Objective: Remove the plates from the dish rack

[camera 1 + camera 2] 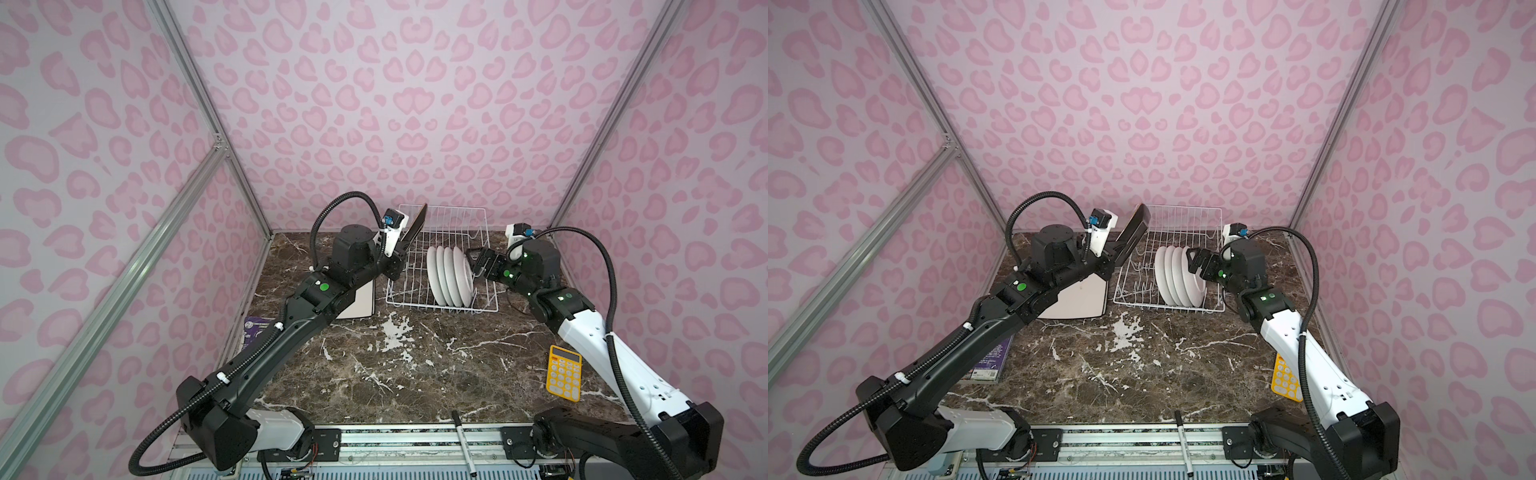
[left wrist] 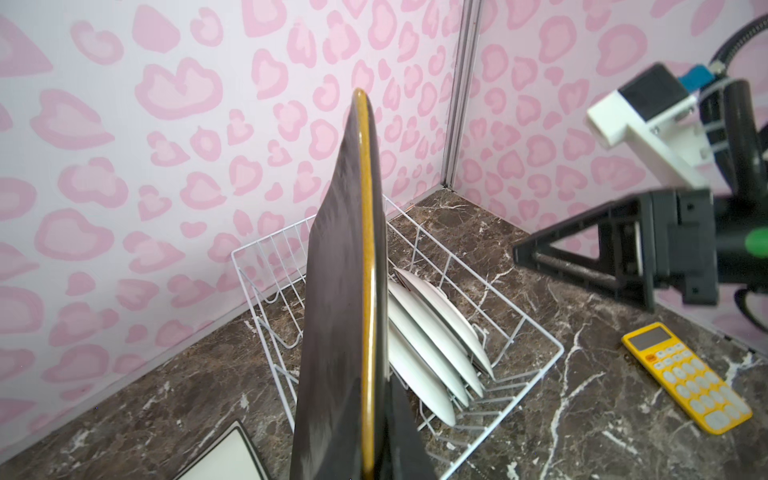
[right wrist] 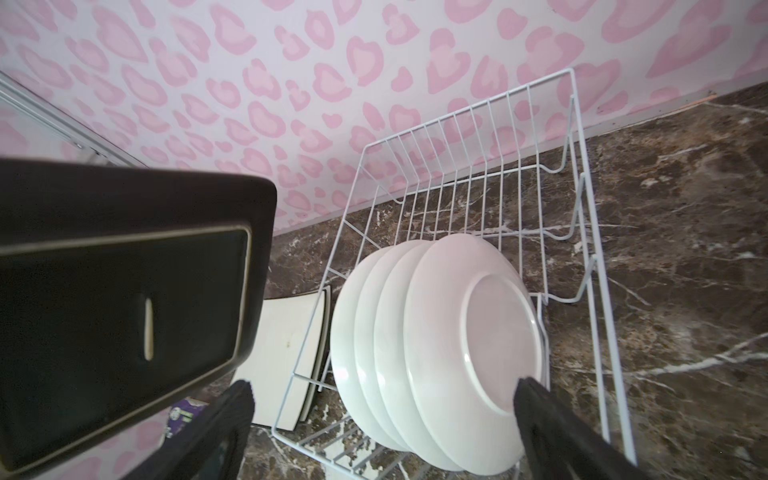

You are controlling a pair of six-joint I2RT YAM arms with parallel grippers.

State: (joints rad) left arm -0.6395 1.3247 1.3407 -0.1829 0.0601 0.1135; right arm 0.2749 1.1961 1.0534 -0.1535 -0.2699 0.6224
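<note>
The dark marble tabletop (image 1: pixel 415 374) carries the white wire dish rack (image 1: pixel 409 266) at the back, white square plates (image 1: pixel 361 301) stacked flat just beside its left side, a yellow calculator (image 1: pixel 564 372) near the right edge and a purple booklet (image 1: pixel 254 328) at the left edge.

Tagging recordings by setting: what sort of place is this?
Probably a staged robot test booth: pink printed wall panels on aluminium framing, a marble-look tabletop, and a left arm and right arm on a front rail.

left hand (image 1: pixel 1113 255): clamps dark plate (image 1: pixel 1136 226) | rack (image 1: pixel 1177 206): four round plates (image 1: pixel 1177 274)
</note>
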